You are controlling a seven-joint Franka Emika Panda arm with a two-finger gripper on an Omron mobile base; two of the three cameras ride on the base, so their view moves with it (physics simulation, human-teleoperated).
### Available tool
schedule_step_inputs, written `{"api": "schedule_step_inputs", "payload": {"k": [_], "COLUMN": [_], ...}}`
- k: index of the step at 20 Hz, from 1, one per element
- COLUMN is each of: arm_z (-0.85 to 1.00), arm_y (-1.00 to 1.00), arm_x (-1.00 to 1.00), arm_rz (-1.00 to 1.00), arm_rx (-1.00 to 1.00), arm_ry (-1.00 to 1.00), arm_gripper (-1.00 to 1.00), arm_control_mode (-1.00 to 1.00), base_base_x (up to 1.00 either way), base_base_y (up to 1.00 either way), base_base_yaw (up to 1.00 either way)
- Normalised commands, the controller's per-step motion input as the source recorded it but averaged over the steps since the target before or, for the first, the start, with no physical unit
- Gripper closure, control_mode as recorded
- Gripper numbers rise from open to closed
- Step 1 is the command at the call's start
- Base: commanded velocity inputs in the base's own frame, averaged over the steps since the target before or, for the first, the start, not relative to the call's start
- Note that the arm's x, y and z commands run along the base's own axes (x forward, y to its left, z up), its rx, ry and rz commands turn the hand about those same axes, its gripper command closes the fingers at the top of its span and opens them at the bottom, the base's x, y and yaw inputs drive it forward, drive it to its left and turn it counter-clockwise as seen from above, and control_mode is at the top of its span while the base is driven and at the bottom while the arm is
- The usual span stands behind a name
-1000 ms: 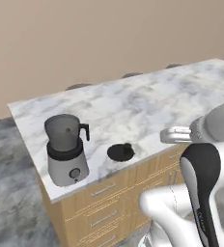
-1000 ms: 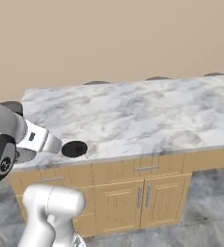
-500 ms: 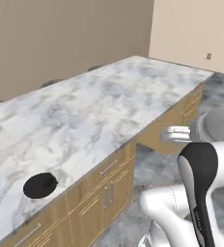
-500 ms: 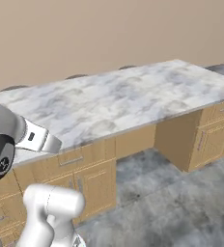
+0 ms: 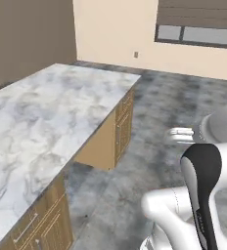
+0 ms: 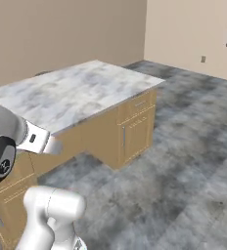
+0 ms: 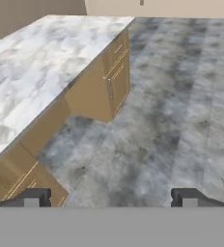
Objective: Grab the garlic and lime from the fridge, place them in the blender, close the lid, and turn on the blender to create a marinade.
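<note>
While its two small dark finger tips [image 7: 32, 198] stood far apart at the lower corners of the hand view, the two-finger gripper [image 7: 111, 198] was released, with nothing between its jaws and bare floor beyond them. From the left base view, the pale gripper [image 5: 180, 135] projected leftward off the white, rounded arm with its glossy dark joint cover [image 5: 203, 185]; from the right base view it appeared as a pale block [image 6: 39, 140] beside a round dark-and-white joint.

Below the gripper lay a mottled grey stone-textured floor [image 7: 181, 96], smooth and cloudy in pattern. To the left ran a long island counter with a white-and-grey marbled slab top [image 5: 42, 117], flat and square-cornered. Under the slab stood light wooden cabinets [image 6: 135, 129] with panelled doors and thin silver bar handles, and a recessed knee space separated the end cabinet from the drawers nearer the robot.

Farther out rose plain matte beige walls [image 6: 184, 29], one carrying a small dark wall plate [image 5: 135, 54]. A dark-framed window with slatted blinds [image 5: 198, 22] occupied the upper right of the left base view.
</note>
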Motion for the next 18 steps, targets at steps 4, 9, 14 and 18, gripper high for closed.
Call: {"api": "schedule_step_inputs", "payload": {"k": [4, 9, 14, 18], "arm_z": [0.0, 0.0, 0.0, 0.0], "arm_y": [0.0, 0.0, 0.0, 0.0], "arm_x": [0.0, 0.0, 0.0, 0.0], "arm_rz": [0.0, 0.0, 0.0, 0.0], "arm_rx": [0.0, 0.0, 0.0, 0.0], "arm_ry": [0.0, 0.0, 0.0, 0.0], "arm_gripper": [-1.0, -1.0, -1.0, -1.0], "arm_control_mode": [1.0, 1.0, 1.0, 1.0], "base_base_x": [0.61, 0.66, 0.9, 1.0], "base_base_y": [-0.7, -0.59, -0.23, -0.19], "base_base_yaw": [-0.54, -0.52, -0.52, -0.47]}}
